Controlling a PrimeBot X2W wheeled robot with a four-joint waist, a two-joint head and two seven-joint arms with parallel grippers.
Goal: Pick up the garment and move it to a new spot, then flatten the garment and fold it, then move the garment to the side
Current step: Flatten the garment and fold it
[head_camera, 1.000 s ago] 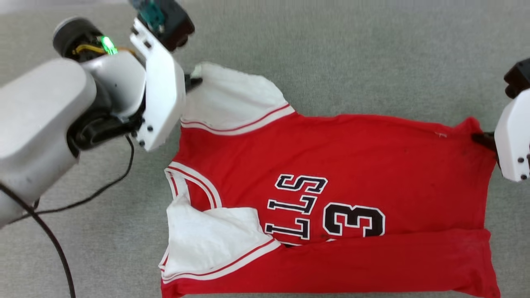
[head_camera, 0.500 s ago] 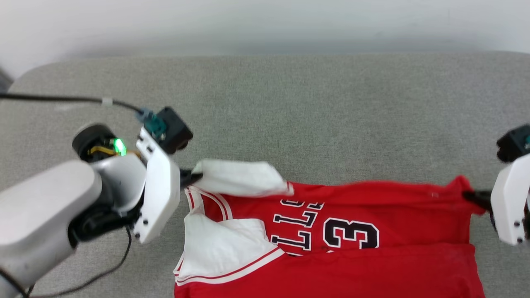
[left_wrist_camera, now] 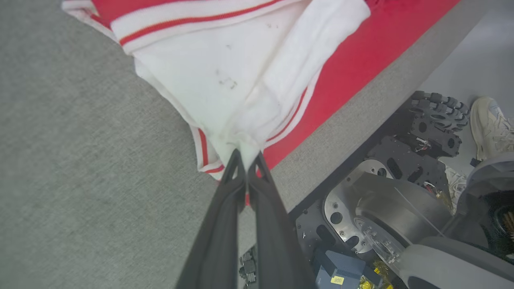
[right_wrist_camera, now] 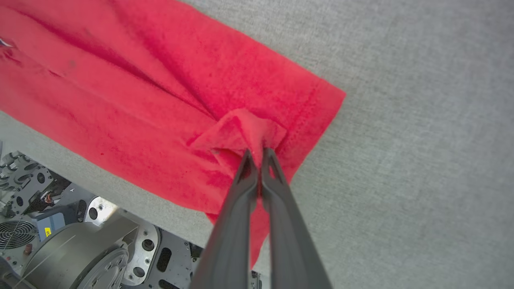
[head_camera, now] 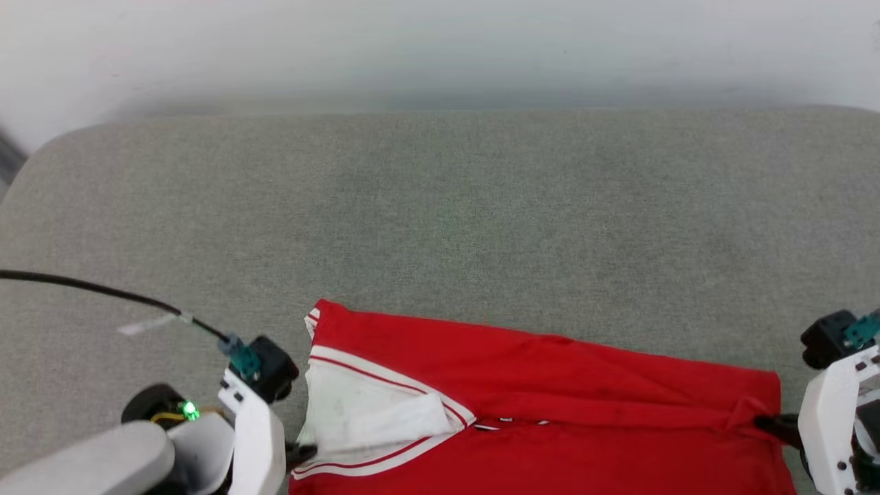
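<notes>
The garment, a bright red jersey with a white sleeve panel and striped trim, lies doubled over along the near edge of the grey padded surface. Its lettering is hidden under the fold. My left gripper is shut on the white sleeve's edge; in the left wrist view its tips pinch bunched white cloth. My right gripper is shut on the red hem corner at the right; in the right wrist view its tips pinch a raised peak of red cloth.
A black cable runs across the surface to my left wrist. A pale wall rises behind the surface's far edge. Below the near edge, the wrist views show my wheeled base and a person's shoe on the floor.
The head camera has tilted up. Both grippers have drawn the garment's far edge toward the near side, folding it over so that the lettering and number are covered.
</notes>
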